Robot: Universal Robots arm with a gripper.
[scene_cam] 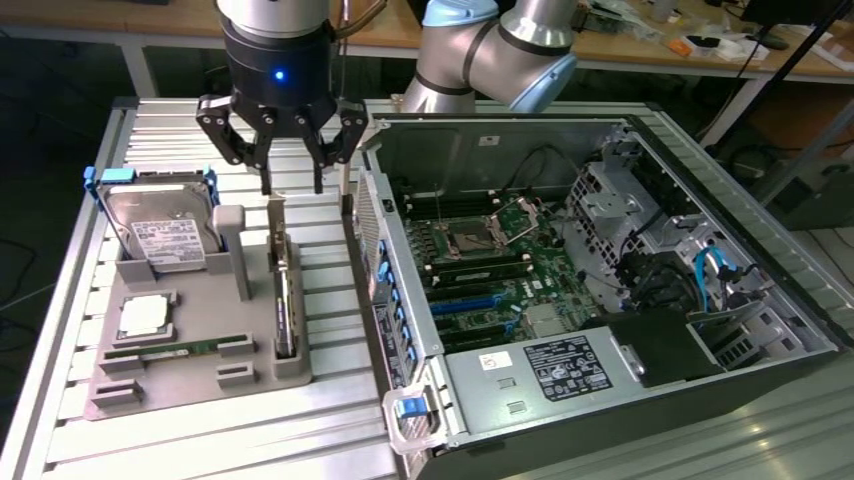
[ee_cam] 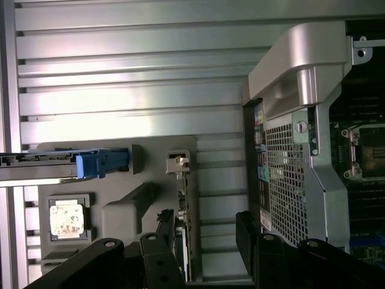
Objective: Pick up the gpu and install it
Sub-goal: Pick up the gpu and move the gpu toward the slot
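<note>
On the ribbed aluminium desk, a grey moulded holder carries the gpu, a long, thin dark circuit card with a silvery metal bracket. The card stands on its long edge in a slot on the side of the holder nearest the open black-and-silver computer case. Just above the card's bracket end hangs the black tool, spread wide and empty, one finger to each side of the card's line and neither touching it. In the wrist view the card runs edge-on between the spread fingers.

By its look, the card is light and stiff but fragile, with small parts on its faces that a hard squeeze could damage. The soundest hold seems to be a pinch across the two flat faces near the upper edge, close to the bracket. Its faces look uneven, so a crooked pinch could let it twist or slip.
</note>
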